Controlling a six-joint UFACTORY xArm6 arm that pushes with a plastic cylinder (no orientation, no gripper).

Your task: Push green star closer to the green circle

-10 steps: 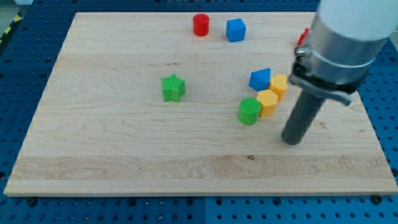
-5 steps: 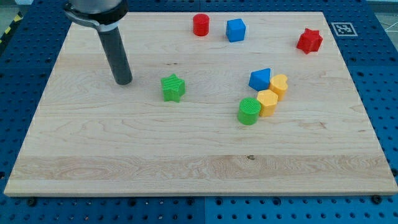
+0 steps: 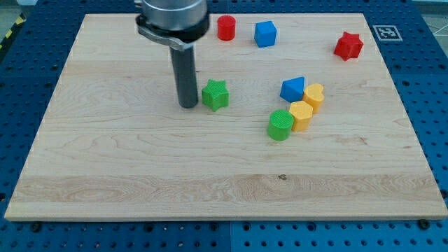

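The green star (image 3: pixel 215 94) lies near the middle of the wooden board (image 3: pixel 140 175). My tip (image 3: pixel 187 105) stands right beside the star on its left, touching or nearly touching it. The green circle (image 3: pixel 280 125) lies to the star's right and a little lower, about a block's width or two away. The circle touches a yellow hexagon (image 3: pixel 301 115).
A yellow heart (image 3: pixel 314 96) and a blue block (image 3: pixel 292 88) cluster just above the yellow hexagon. A red cylinder (image 3: pixel 226 28) and a blue cube (image 3: pixel 265 33) sit at the view's top. A red star (image 3: pixel 348 46) lies at the top right.
My tip moved from the right side to the left of the green star, then right against it. The star slid right and slightly up, closer to the green circle.
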